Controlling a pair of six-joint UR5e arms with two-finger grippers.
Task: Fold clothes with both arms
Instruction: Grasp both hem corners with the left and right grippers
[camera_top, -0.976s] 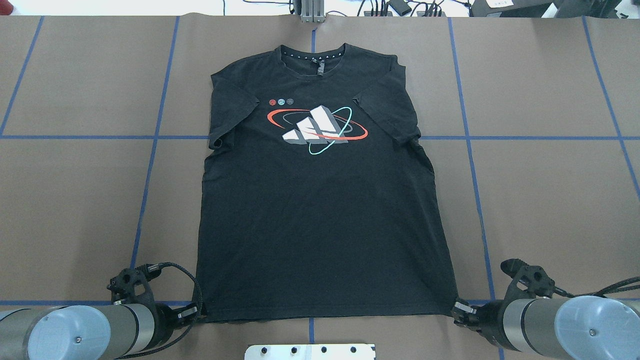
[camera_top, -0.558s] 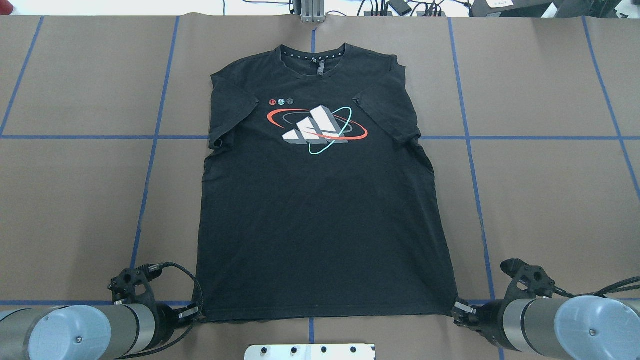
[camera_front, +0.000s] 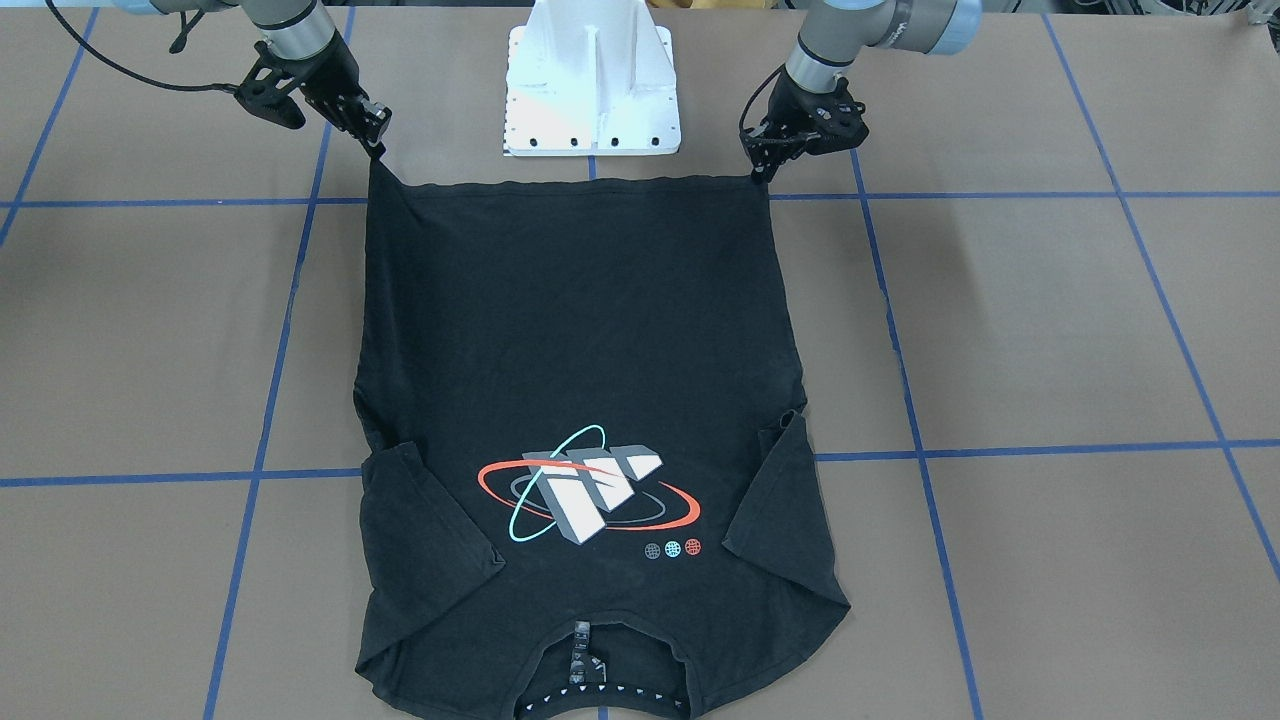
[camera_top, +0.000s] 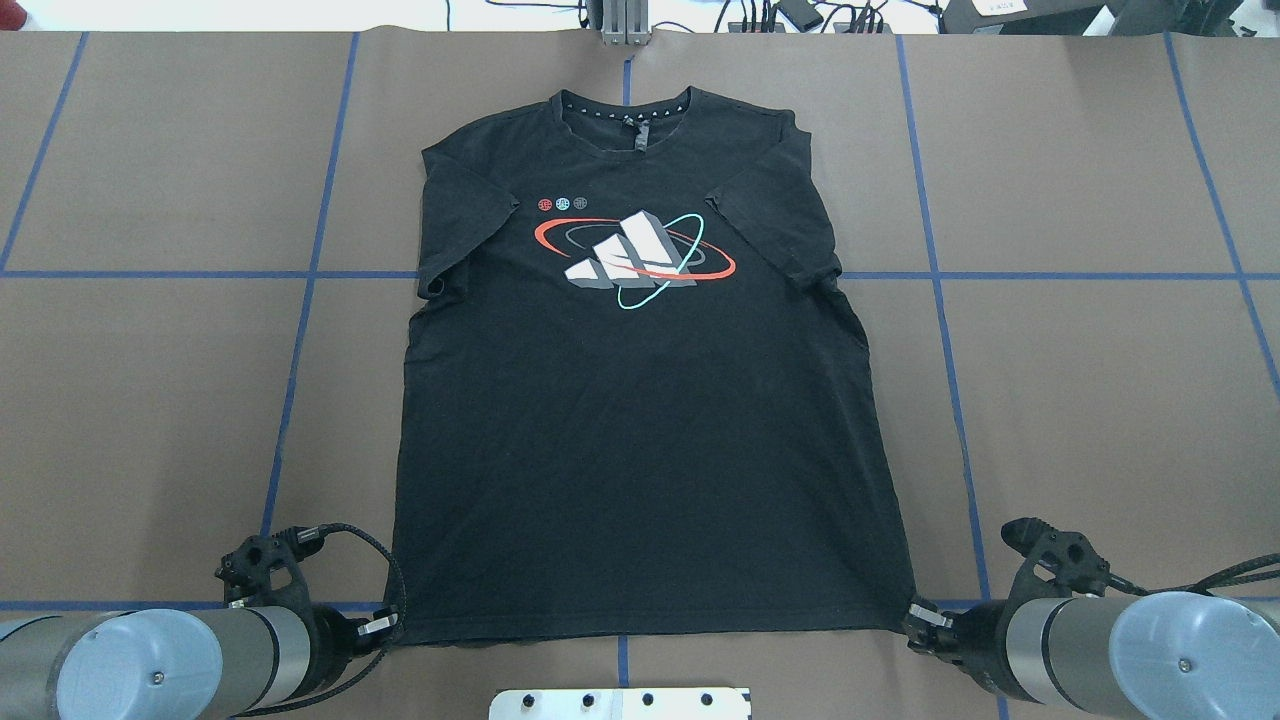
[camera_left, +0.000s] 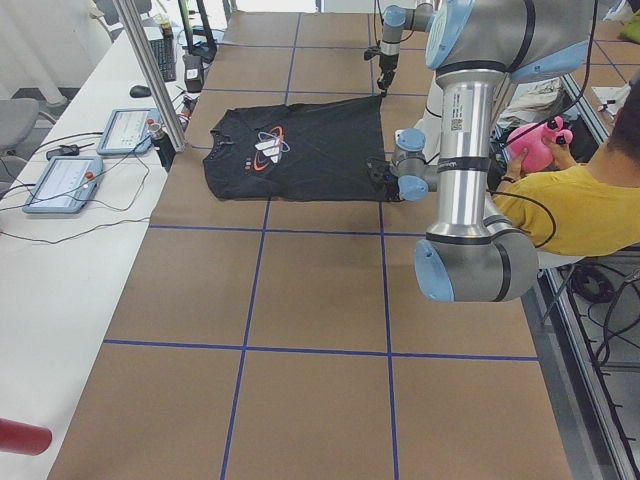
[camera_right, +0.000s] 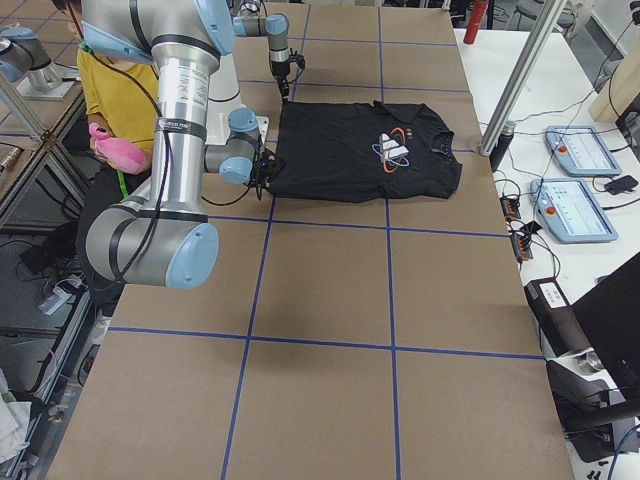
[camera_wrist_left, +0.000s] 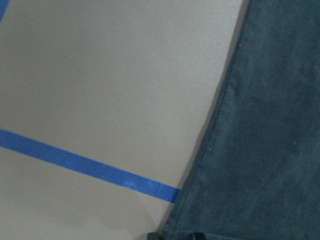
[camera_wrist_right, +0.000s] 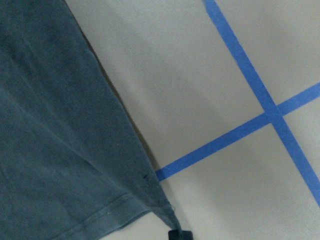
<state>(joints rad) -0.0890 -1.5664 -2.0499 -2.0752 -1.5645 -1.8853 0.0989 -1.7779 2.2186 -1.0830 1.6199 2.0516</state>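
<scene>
Shirt (camera_top: 640, 430) is lying flat and logo-up on the brown worktop (camera_top: 1100, 420), stretching away from both claws. Its collar (camera_top: 625, 118) is lying at the end farthest from them. The left claw (camera_top: 388, 626) is closing on the hem corner on its own side, its jaws narrow on the cloth. In the left wrist view the shirt's side edge is running straight down to that claw at the bottom of the picture. The right claw (camera_top: 915, 615) is gripping the opposite hem corner, and the right wrist view shows the cloth being drawn into a small point right at the claw. The hem is running almost straight from one claw to the other. The logo (camera_top: 635, 262) is sitting well beyond the claws, up on the chest, and both short sleeves are lying tucked against the body. A white stand (camera_top: 620, 703) is sitting between the claws, just on the robot's side of the hem. Blue tape (camera_top: 1100, 275) is marking a grid across the worktop, with one line passing close under each claw.
</scene>
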